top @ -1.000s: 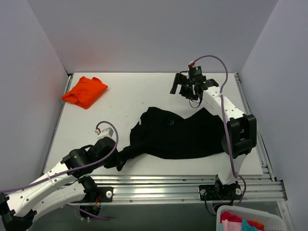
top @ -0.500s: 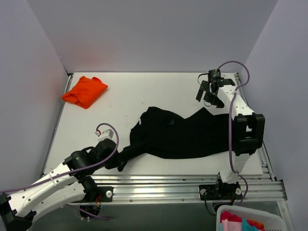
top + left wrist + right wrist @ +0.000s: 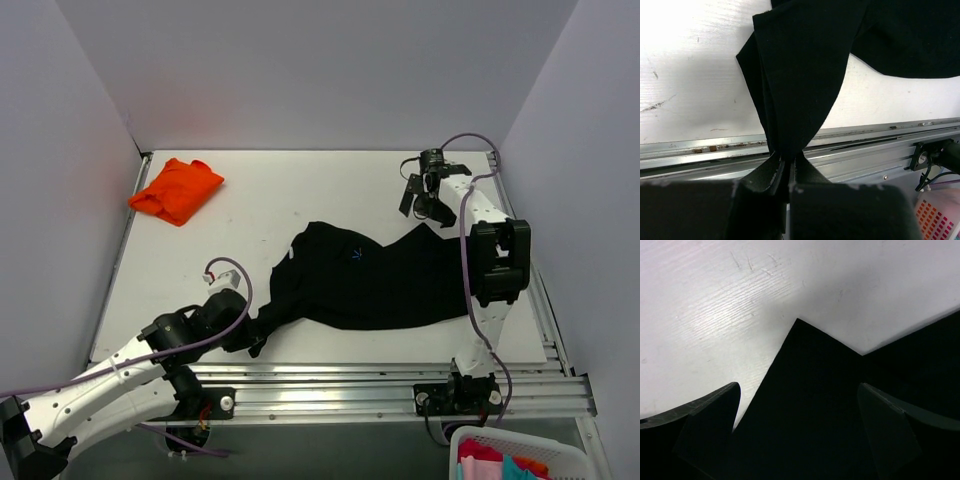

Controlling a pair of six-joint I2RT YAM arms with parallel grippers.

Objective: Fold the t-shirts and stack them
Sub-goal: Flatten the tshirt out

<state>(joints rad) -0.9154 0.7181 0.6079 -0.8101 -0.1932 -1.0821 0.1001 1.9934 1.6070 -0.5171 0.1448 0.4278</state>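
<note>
The black t-shirt [image 3: 375, 278] lies crumpled across the middle of the white table. My left gripper [image 3: 250, 335] is shut on its near left corner at the table's front edge; in the left wrist view the black cloth [image 3: 800, 75] runs up from between my pinched fingers. My right gripper [image 3: 418, 205] is open and hovers over the shirt's far right corner; in the right wrist view a pointed black corner [image 3: 805, 405] lies between my spread fingers. The folded orange t-shirt [image 3: 177, 189] sits at the far left.
An aluminium rail [image 3: 380, 385] runs along the table's front edge. A white basket [image 3: 510, 460] with coloured cloth stands below right. Grey walls close in the table at the back and sides.
My right gripper swung right from the far middle, then came down and back left over the shirt's far right corner. My left gripper kept its hold and shifted slightly.
</note>
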